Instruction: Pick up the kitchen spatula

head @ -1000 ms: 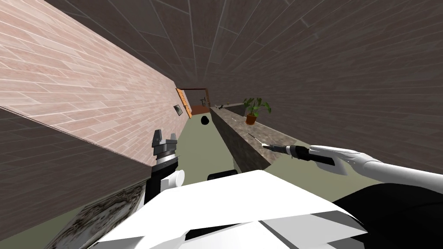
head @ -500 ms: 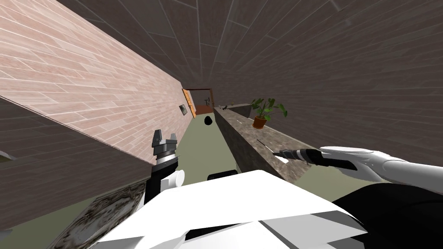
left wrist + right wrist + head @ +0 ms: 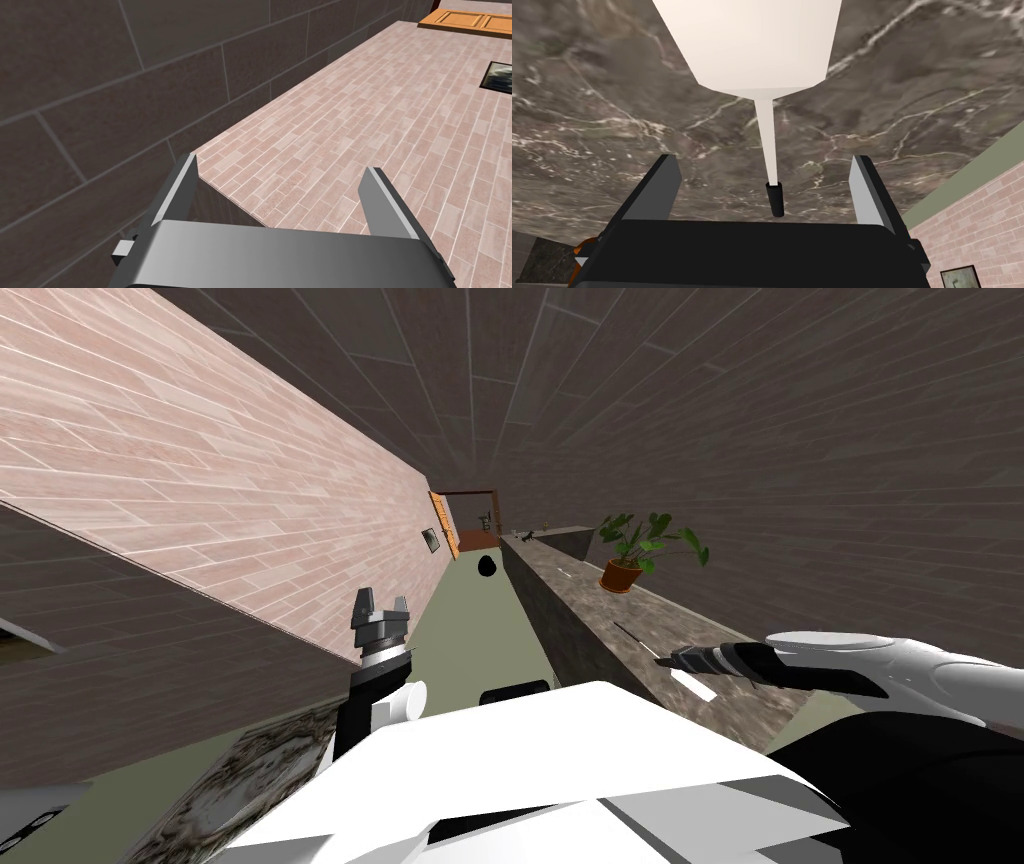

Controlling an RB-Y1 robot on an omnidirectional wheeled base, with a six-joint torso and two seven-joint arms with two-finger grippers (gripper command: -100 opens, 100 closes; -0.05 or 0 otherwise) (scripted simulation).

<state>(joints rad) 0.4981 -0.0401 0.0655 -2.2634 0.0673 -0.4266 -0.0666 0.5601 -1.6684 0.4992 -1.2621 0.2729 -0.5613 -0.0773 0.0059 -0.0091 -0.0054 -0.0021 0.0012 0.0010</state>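
Note:
The spatula (image 3: 752,45) lies flat on the dark marble counter (image 3: 587,125): a broad white blade, a thin white neck and a black handle (image 3: 775,199). My right gripper (image 3: 764,160) hovers open just above it, one finger on each side of the neck and handle, touching neither. The whole handle is in sight, just clear of the gripper's body. In the head view the right gripper (image 3: 668,660) hangs over the counter's near end, beside the white blade (image 3: 700,685). My left gripper (image 3: 380,610) is raised by the brick wall, open and empty (image 3: 280,167).
The long counter (image 3: 580,608) runs away along the right wall, with a potted plant (image 3: 635,556) farther along it. A black round object (image 3: 487,566) sits on the green floor before an orange door (image 3: 445,526). A second marble surface (image 3: 250,768) is at lower left.
My head camera has shifted, so counter and plant slid right. The right gripper has come nearer along the counter, and the white blade now shows beside it. The left arm has not moved.

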